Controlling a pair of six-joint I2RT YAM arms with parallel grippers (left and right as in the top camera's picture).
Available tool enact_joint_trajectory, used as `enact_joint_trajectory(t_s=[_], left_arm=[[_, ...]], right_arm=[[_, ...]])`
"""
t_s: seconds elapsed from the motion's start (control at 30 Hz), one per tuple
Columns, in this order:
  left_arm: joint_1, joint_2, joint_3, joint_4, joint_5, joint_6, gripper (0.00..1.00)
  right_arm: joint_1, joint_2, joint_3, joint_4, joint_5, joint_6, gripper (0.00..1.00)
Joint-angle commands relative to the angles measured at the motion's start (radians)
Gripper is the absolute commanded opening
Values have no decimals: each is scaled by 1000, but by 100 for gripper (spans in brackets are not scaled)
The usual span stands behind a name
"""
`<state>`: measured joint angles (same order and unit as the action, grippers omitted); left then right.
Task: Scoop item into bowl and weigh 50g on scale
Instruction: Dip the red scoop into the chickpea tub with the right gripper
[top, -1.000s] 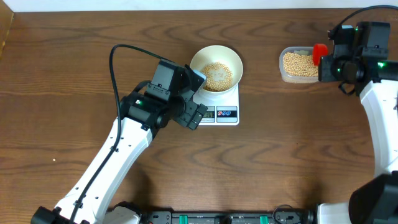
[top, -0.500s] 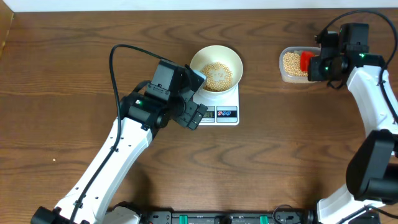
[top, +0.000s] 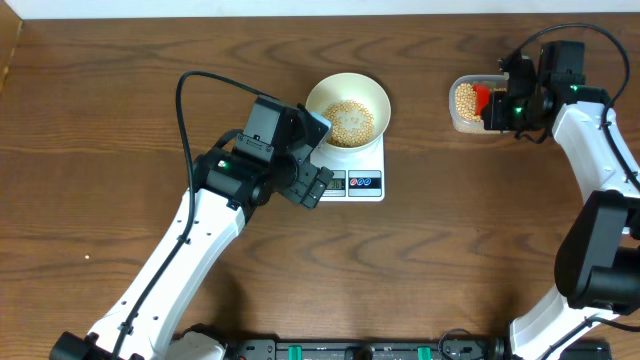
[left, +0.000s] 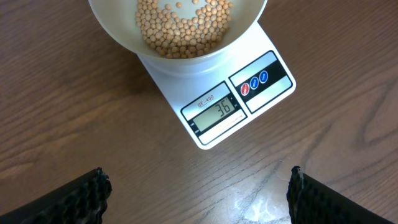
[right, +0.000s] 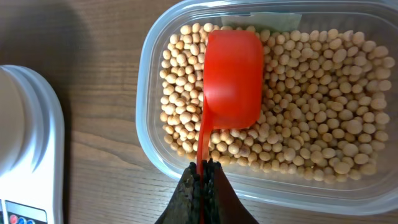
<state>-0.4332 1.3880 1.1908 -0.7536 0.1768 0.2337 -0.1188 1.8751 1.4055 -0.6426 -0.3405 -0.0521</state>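
A cream-white bowl (top: 347, 112) with tan beans (top: 349, 121) stands on the white scale (top: 360, 180); in the left wrist view the bowl (left: 180, 28) sits above the display (left: 212, 114), which reads 36. My left gripper (left: 198, 190) is open and empty, hovering over the table just in front of the scale. My right gripper (right: 203, 171) is shut on the handle of a red scoop (right: 231, 78). The scoop lies bottom-up over the beans (right: 311, 106) in the clear tub (right: 152, 140); it also shows in the overhead view (top: 482, 99).
The clear tub (top: 458, 120) sits at the back right, about a hand's width right of the scale. The left arm (top: 200, 230) crosses the table's left half. The table's far edge runs just behind the bowl and tub.
My right gripper has moved left with the red scoop, from the tub's right edge to over the beans inside it. The left arm, bowl and scale have not moved.
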Motion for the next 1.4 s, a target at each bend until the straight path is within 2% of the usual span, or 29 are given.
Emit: enact_joint_trajectory(t_s=[0.0, 0.13, 0.5, 0.8, 1.37], left_arm=[[1, 6, 2, -1, -10, 2, 93], [1, 6, 2, -1, -10, 2, 93], [1, 6, 2, -1, -10, 2, 93], [1, 6, 2, -1, -10, 2, 93], [1, 6, 2, -1, -10, 2, 93]], right_arm=[[-8, 26, 5, -1, -77, 37, 1], [-44, 26, 5, -4, -171, 48, 1], [-254, 25, 5, -31, -378, 66, 1], [-352, 16, 7, -80, -526, 66, 1], [-375, -41, 24, -82, -651, 86, 1]])
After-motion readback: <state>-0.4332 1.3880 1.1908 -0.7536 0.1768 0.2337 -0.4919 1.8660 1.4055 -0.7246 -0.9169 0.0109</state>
